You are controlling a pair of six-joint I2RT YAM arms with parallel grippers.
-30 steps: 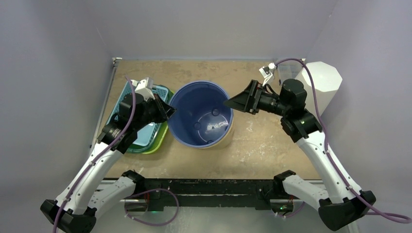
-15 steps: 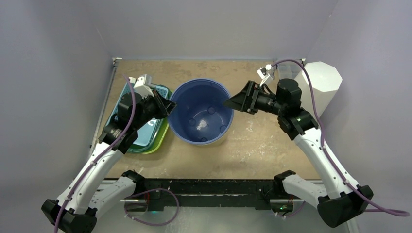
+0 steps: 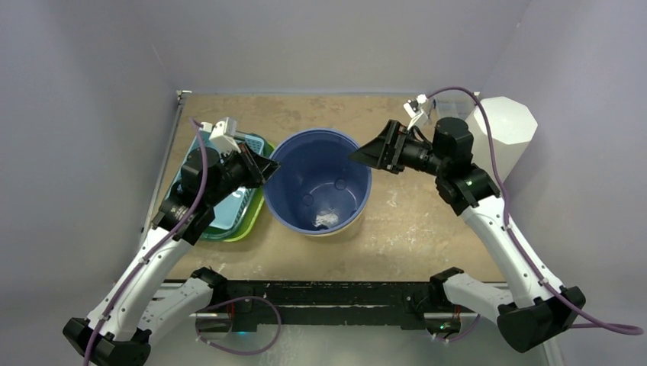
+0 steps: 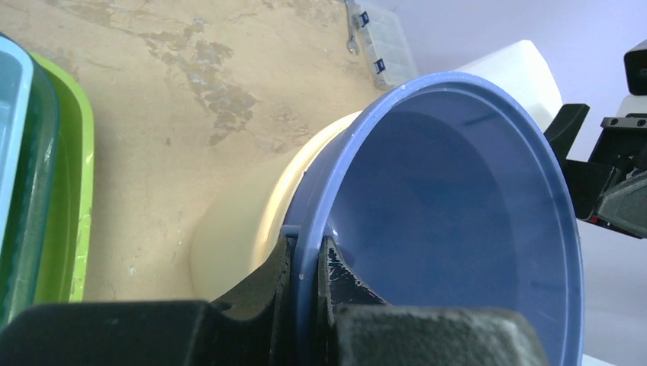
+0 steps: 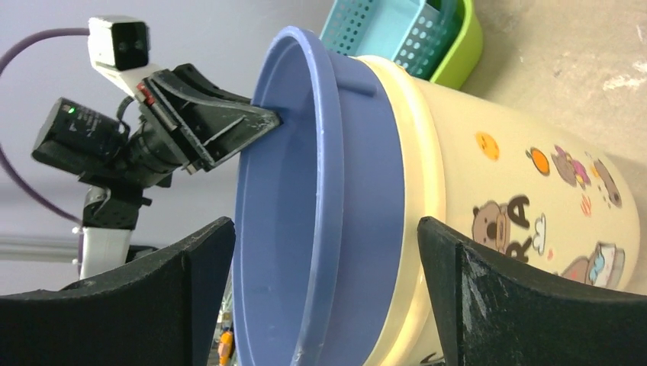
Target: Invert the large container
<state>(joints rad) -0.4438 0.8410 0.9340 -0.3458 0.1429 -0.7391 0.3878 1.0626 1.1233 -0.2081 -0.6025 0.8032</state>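
Observation:
The large container (image 3: 320,191) is a cream bucket with a blue rim and blue inside. It stands mouth-up mid-table and shows in the left wrist view (image 4: 458,198) and the right wrist view (image 5: 427,198), where cartoon prints mark its side. My left gripper (image 3: 267,169) is shut on the rim's left edge; in its wrist view (image 4: 305,263) one finger sits outside and one inside the rim. My right gripper (image 3: 360,158) is open with its jaws straddling the rim's right edge (image 5: 324,252), one on each side with gaps.
A teal perforated basket (image 3: 233,202) nested in a green tray (image 3: 255,210) lies left of the bucket, under my left arm. A white faceted container (image 3: 503,130) stands at the back right. A small clear parts box (image 4: 385,38) lies near the back wall.
The bucket has shifted slightly right and toward the front, lifted a little by my left gripper. My right gripper has stayed around the rim's right edge.

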